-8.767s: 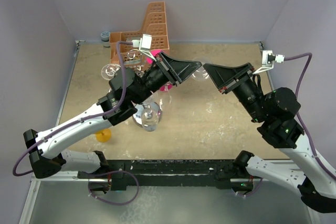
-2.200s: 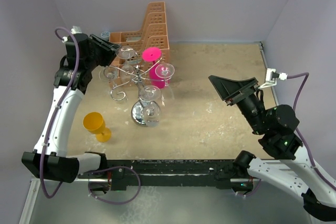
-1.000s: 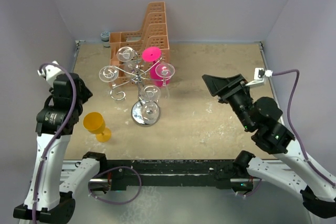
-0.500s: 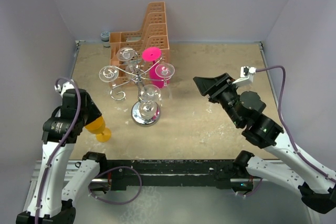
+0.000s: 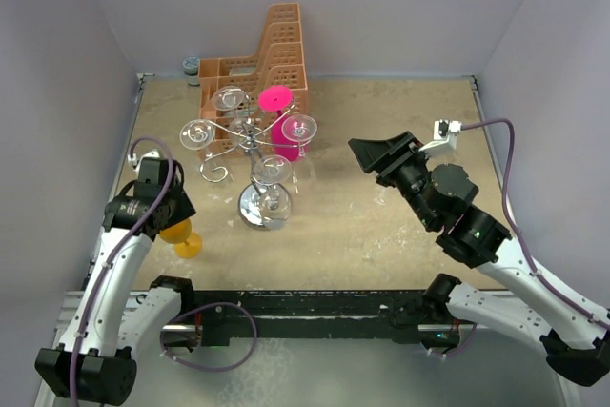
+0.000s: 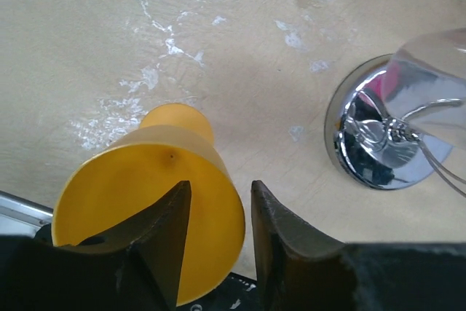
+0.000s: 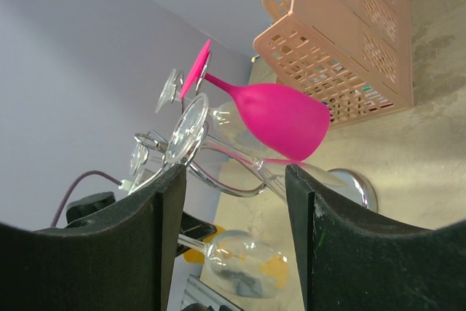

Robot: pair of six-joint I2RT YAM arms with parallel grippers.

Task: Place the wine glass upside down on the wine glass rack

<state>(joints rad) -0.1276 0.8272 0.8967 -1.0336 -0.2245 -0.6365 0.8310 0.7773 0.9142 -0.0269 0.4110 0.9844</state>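
Beginning the pickup step, to judge by the pose: hovering the left gripper (image 6: 218, 198) low over the yellow wine glass (image 6: 142, 205), seemingly the one glass not yet hanging on the wine glass rack (image 5: 250, 135). Holding its fingers (image 6: 164, 231) at a narrow gap, one over the open mouth and the other outside the bowl, with the bowl's wall and rim lying in the gap between them. Not showing clearly whether either pad is touching that wall. Standing the glass on its foot on the table (image 5: 381, 226), the foot peeking out just beyond the fingertips. Leaving the rack's chrome base (image 6: 371, 136) ahead and to the right of those fingers, apart from the glass. Spreading the right gripper (image 7: 234, 180) wide with nothing between its fingers, and facing the rack, with a pink glass (image 7: 280, 118) hanging bowl-down straight ahead of them, clear glasses (image 7: 240, 256) below it and an orange basket (image 7: 349, 41) beyond to the right. Calling next, probably, for closing on the bowl wall, lifting, turning the glass over, then sliding its stem into a free curled arm so that the foot catches. Risking a slip, since a pinch on one wall gives little hold. Finding no brand, label or readable writing anywhere.
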